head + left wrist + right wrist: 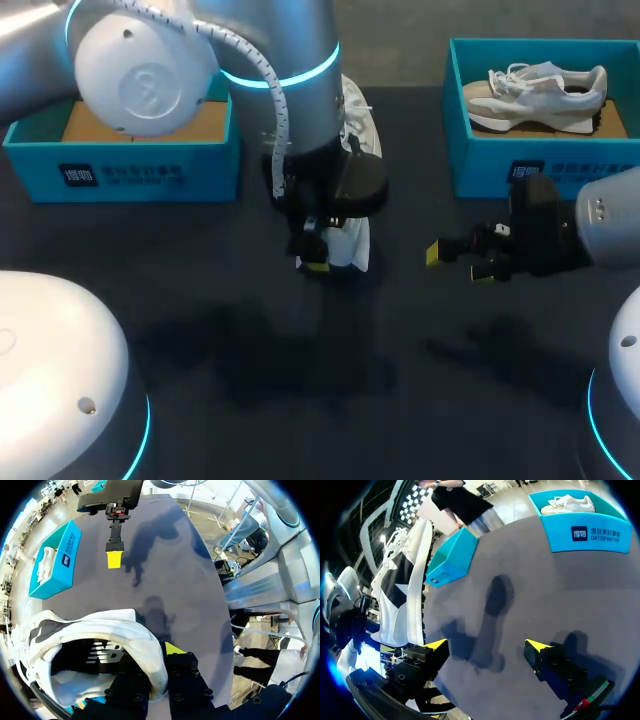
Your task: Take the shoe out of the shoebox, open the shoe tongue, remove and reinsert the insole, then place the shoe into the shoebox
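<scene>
Over there a bright blue box (480,165) with white print on its front wall is sitting with its top open. Inside that box a pale grey and white sneaker (545,95) is sitting upright over a brown cardboard floor. Under the box a dark table (200,270) is spreading out, carrying soft shadows.

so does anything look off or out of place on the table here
Nothing stands out. The white sneaker with black panels is out only because the left gripper pinches its heel collar; the second pale sneaker lies in the right blue cardboard shoebox.
</scene>
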Controlling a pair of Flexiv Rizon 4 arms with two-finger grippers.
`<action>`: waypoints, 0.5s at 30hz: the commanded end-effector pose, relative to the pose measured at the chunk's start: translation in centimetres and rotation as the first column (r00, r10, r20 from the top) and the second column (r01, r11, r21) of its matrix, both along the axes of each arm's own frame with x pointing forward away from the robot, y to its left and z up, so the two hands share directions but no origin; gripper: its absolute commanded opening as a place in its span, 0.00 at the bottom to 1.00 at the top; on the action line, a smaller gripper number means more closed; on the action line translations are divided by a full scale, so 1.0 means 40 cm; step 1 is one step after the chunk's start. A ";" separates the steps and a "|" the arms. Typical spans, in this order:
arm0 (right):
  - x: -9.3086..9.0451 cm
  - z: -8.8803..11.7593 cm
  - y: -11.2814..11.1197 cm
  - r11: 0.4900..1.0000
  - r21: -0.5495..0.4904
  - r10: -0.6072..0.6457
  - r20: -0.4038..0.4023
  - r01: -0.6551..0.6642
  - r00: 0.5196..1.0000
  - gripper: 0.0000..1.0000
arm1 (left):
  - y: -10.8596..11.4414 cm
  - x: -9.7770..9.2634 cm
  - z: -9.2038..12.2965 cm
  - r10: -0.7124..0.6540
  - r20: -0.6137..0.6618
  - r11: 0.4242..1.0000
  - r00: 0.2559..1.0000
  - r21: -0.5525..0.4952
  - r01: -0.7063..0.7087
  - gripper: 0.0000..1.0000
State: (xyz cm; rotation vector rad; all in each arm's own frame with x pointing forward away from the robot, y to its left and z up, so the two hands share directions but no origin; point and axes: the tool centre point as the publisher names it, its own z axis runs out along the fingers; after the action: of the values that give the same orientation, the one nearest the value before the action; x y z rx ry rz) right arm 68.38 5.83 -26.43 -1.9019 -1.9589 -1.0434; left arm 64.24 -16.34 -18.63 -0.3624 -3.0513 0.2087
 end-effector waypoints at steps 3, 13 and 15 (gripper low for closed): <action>-0.002 -0.002 0.007 1.000 -0.004 -0.005 0.001 0.005 1.000 1.00 | 0.044 0.011 0.036 -0.007 -0.056 1.000 0.998 0.021 0.008 0.00; -0.002 -0.002 0.007 1.000 -0.004 -0.005 0.001 0.005 1.000 1.00 | 0.110 0.018 0.059 0.017 -0.125 0.998 0.992 0.056 -0.010 0.00; -0.002 -0.002 0.007 1.000 -0.004 -0.005 0.001 0.005 1.000 1.00 | 0.124 0.023 0.059 0.019 -0.133 0.998 0.991 0.056 -0.011 0.00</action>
State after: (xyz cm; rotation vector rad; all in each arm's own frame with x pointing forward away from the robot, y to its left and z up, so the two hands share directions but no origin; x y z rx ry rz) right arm 68.38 5.82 -26.43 -1.9021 -1.9588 -1.0433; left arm 64.72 -12.30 -16.29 -0.3097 -2.9292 0.1221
